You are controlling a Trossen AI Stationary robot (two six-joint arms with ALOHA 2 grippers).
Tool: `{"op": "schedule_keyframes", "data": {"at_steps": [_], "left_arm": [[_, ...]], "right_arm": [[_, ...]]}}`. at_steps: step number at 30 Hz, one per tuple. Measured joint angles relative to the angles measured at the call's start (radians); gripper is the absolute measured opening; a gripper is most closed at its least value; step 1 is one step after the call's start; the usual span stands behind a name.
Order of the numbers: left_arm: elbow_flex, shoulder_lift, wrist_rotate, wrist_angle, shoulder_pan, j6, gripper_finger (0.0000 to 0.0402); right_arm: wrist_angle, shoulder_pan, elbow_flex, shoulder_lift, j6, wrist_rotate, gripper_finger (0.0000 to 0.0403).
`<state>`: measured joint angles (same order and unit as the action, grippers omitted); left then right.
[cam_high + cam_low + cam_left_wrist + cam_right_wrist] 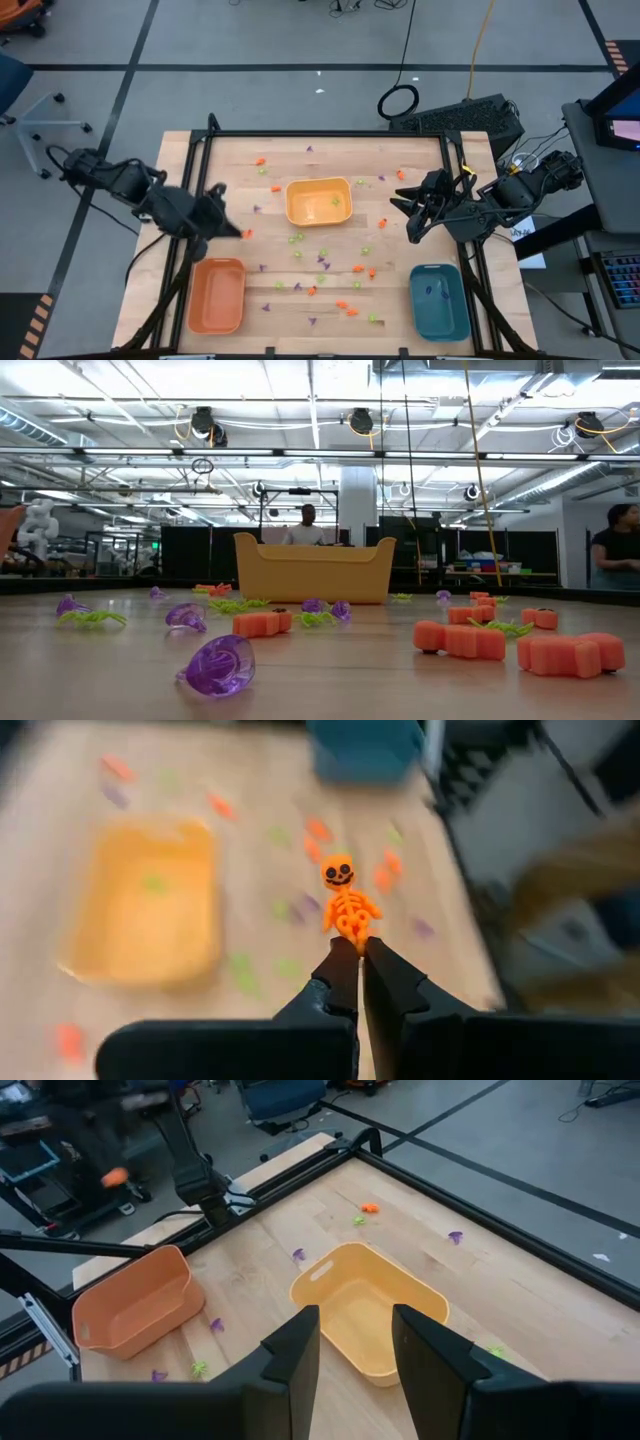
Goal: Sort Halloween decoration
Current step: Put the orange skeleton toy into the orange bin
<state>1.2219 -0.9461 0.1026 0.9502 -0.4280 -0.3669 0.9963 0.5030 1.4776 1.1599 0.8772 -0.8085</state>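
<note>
left wrist view: orange skeleton (347, 905) in left gripper (360, 948)

A wooden table (230, 160) bears orange tray (217, 295), yellow tray (318, 201), teal tray (439, 300) and scattered Halloween decoration (322, 262).

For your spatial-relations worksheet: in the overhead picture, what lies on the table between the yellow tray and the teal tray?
In the high view, between the yellow tray and the teal tray lie small orange pieces and green pieces on bare wood.
</note>
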Motion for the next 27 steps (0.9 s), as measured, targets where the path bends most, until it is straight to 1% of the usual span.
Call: {"op": "schedule_keyframes", "data": {"at_steps": [3,7,11,18,27], "left_arm": [[0.048,-0.054,-0.07,0.099,-0.095,-0.115,0.0001],[0.055,-0.118,-0.162,0.2,-0.2,-0.217,0.0001],[0.039,-0.175,-0.181,0.282,-0.275,-0.265,0.0001],[-0.055,-0.26,-0.17,0.266,-0.343,-0.253,0.0001],[-0.206,-0.335,-0.163,0.079,-0.367,-0.257,0.0]], "right_arm": [[0.001,0.0,0.0,0.0,0.0,0.0,0.0116],[0.003,0.0,0.0,0.0,0.0,0.0,0.0116],[0.004,0.0,0.0,0.0,-0.003,0.0,0.0116],[0.007,0.0,0.0,0.0,-0.003,0.0,0.0116],[0.004,0.0,0.0,0.0,0.011,0.002,0.0116]]}}
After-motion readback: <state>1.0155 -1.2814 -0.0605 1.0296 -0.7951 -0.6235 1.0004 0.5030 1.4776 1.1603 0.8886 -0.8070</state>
